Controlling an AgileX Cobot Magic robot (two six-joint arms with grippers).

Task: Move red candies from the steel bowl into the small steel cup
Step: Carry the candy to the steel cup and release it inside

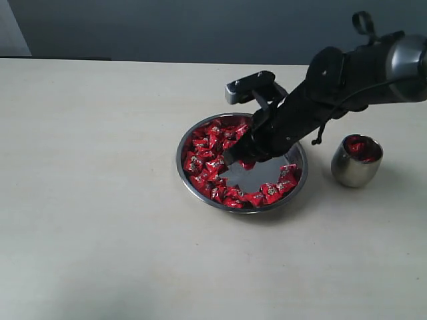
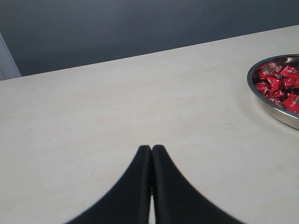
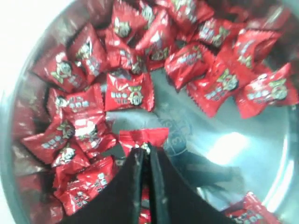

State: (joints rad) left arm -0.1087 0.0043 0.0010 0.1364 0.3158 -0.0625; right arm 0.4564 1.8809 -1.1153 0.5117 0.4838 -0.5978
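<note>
The steel bowl (image 1: 190, 175) sits mid-table with red candies (image 1: 208, 150) heaped along its left and front sides. My right gripper (image 3: 146, 151) is raised above the bowl (image 3: 243, 144) and is shut on one red candy (image 3: 142, 136), whose wrapper sticks out past the fingertips. In the exterior view this gripper (image 1: 243, 160) hangs over the bowl's bare middle. The small steel cup (image 1: 355, 171) stands to the right of the bowl with red candies (image 1: 359, 146) inside. My left gripper (image 2: 151, 148) is shut and empty over bare table, with the bowl (image 2: 266, 105) off to one side.
The tabletop (image 1: 93, 200) is pale and plain. A dark wall (image 1: 167, 27) runs behind its far edge. The right arm (image 1: 347, 77) stretches over the space between the bowl and the cup.
</note>
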